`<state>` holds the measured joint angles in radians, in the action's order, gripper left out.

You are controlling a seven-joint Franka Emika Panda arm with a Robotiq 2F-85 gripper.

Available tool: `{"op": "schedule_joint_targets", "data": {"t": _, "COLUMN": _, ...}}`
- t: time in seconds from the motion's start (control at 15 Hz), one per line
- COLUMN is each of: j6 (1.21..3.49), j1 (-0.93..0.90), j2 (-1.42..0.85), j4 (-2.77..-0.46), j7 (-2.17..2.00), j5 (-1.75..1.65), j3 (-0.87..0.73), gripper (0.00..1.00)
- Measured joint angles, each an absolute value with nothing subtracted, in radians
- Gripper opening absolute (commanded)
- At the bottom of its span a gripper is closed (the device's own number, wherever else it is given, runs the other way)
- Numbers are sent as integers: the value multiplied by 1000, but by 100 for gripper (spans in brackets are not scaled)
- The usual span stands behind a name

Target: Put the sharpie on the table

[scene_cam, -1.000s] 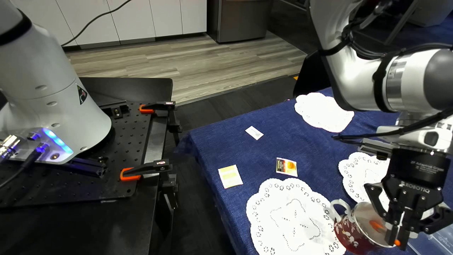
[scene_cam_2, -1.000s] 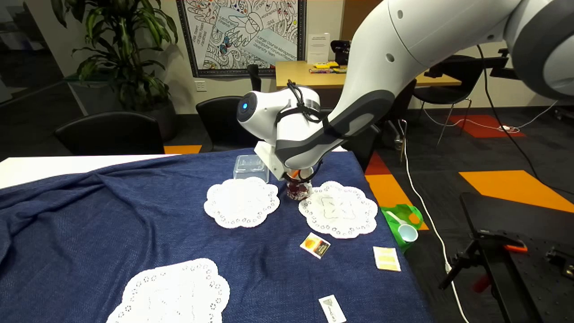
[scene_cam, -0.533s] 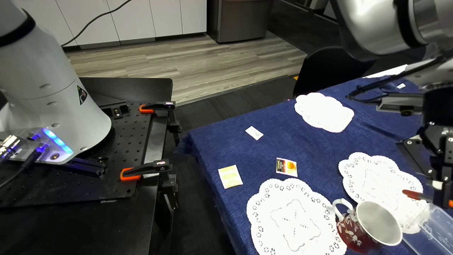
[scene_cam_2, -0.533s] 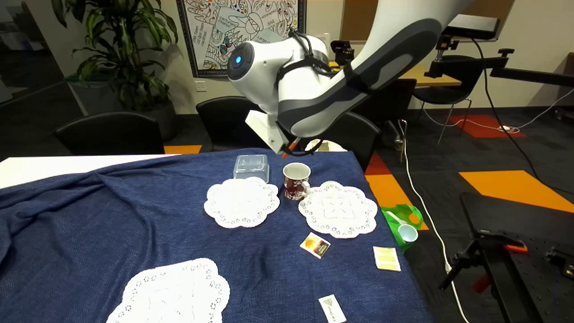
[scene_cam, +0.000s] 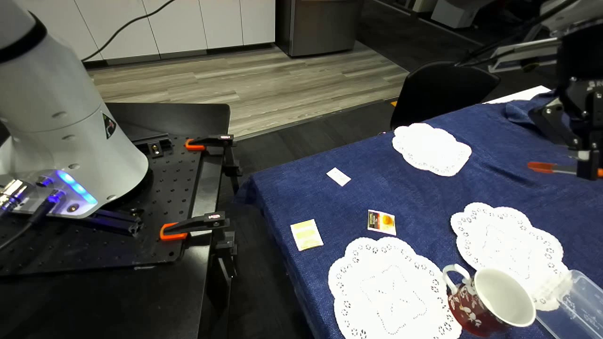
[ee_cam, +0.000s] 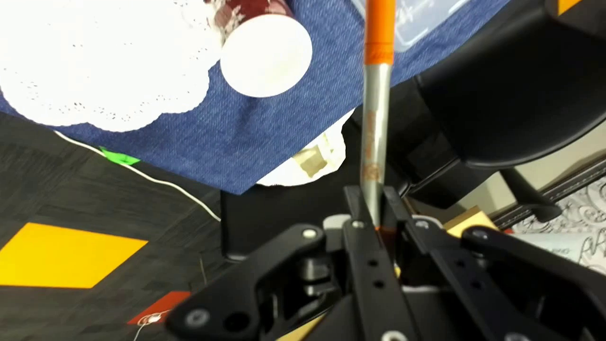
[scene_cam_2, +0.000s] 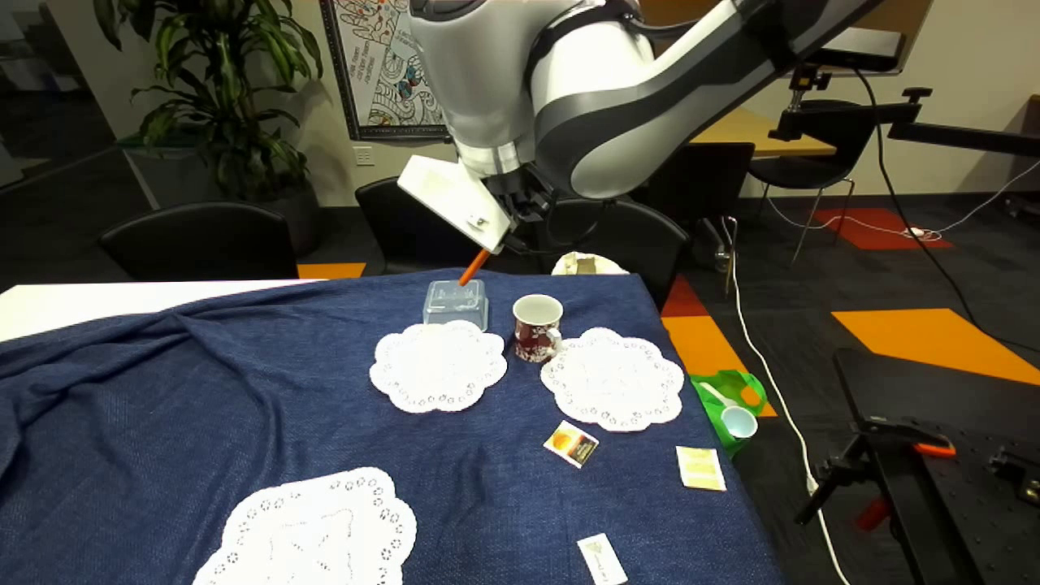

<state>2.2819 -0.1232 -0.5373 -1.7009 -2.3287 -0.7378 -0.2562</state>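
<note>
The sharpie, a slim silver-grey marker with orange ends, shows in both exterior views [scene_cam: 549, 167] [scene_cam_2: 474, 267] and in the wrist view [ee_cam: 377, 90]. My gripper is shut on it near one end, at the fingertips in the wrist view [ee_cam: 371, 193] and at the right edge of an exterior view [scene_cam: 589, 167]. The longer part of the sharpie sticks out past the fingertips. It is held in the air above the navy-clothed table [scene_cam: 292, 195] [scene_cam_2: 455, 504], apart from it. In an exterior view the wrist hides the gripper, leaving only the orange end visible.
A red-and-white mug [scene_cam: 471, 308] [scene_cam_2: 535, 337] stands upright near the table edge. A clear plastic box [scene_cam: 579, 303] [scene_cam_2: 443, 307] is beside it. White lace doilies [scene_cam: 393, 292] and small cards [scene_cam: 338, 176] [scene_cam: 306, 234] [scene_cam: 381, 222] lie on the cloth. A black chair [scene_cam: 438, 89] stands beyond the edge.
One second ago the gripper was at the mug with the sharpie's orange end inside it. The gripper has risen, lifted the sharpie out, and carried it sideways, away from the mug.
</note>
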Motion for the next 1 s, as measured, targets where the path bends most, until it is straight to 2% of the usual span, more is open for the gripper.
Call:
{"op": "schedule_joint_targets", "data": {"t": 0.53, "j6": 2482, "j1": -47, "j2": -493, "j4": -1747, "j7": -1886, "j5": -559, "j3": -124, "gripper": 3}}
{"op": "schedule_joint_targets", "data": {"t": 1.0, "j6": 2501, "j1": 26, "j2": -494, "j4": -1748, "j7": -1343, "j5": -266, "j3": -3, "gripper": 3}}
